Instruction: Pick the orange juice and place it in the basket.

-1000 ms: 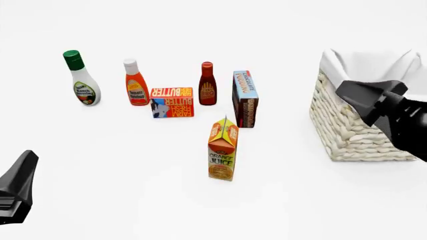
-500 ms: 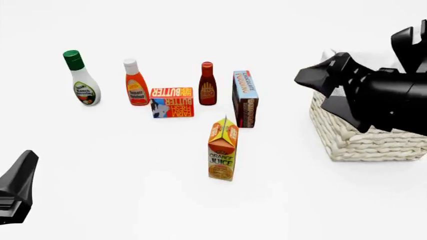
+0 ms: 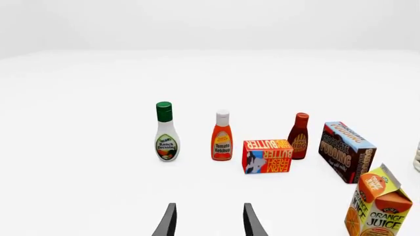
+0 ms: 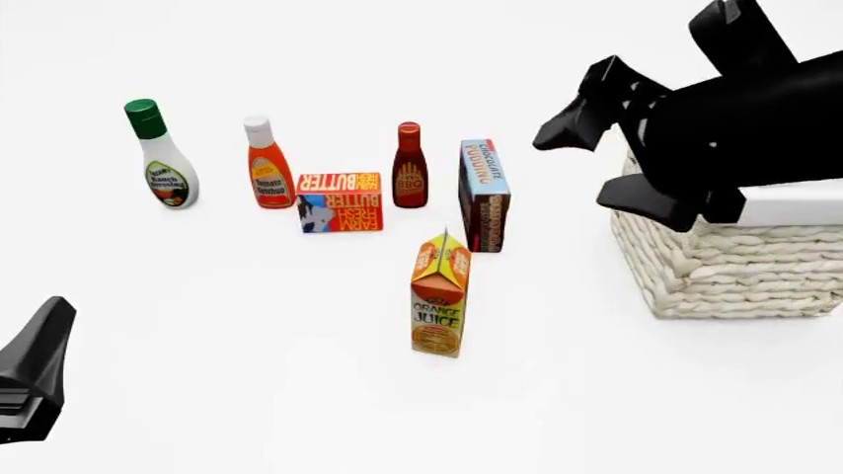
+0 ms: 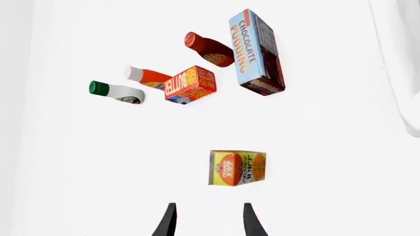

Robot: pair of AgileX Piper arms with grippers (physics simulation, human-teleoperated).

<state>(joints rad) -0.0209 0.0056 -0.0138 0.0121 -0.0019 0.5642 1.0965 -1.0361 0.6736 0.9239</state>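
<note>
Left wrist view: my left gripper (image 3: 208, 221) is open, empty; orange juice (image 3: 377, 209) stands off to one side.

Front: juice upright mid-tabletop (image 4: 264, 395), basket (image 4: 725, 267) toward the right edge, my right arm above it.

Right wrist view: right gripper (image 5: 208, 221) open over the carton, not touching.

Both arms matte black, angular faceted housings; right arm (image 4: 737, 118) bulky with blocky links, left gripper (image 4: 34, 380) a tapered black wedge, fingers (image 3: 169, 221) slim dark blades.
</note>
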